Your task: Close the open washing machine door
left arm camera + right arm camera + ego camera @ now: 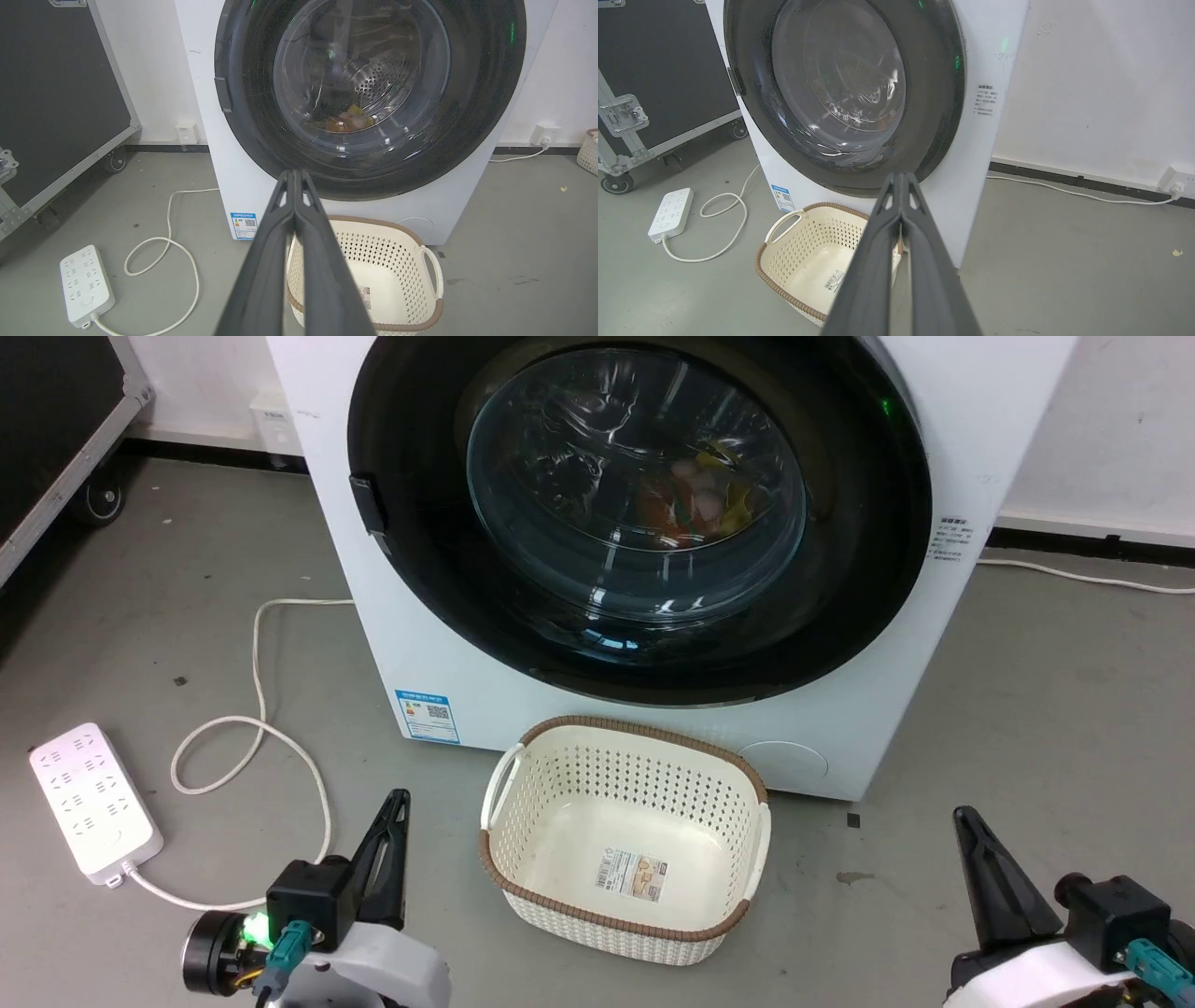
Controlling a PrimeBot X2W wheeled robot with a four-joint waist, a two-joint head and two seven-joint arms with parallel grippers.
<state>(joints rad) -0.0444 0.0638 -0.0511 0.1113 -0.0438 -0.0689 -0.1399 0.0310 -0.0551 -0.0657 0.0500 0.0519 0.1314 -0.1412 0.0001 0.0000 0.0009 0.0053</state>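
Observation:
The washing machine (pixel 439 653) is a big white front-loader straight ahead. Its round black-framed door (pixel 639 513) with the clear glass bowl lies flat against the machine front, and coloured laundry shows through the glass. The door (pixel 369 93) looks the same, flush with the body, in the left wrist view, and so does the door (pixel 840 88) in the right wrist view. My left gripper (pixel 400 795) is low at the left, shut on nothing, well short of the machine. My right gripper (pixel 963 814) is low at the right, also shut and holding nothing.
A cream perforated basket (pixel 624 840) with a brown rim stands on the floor right in front of the machine, between my grippers. A white power strip (pixel 93 800) and its looping cord (pixel 252 737) lie at the left. A black wheeled case (pixel 56 102) stands far left.

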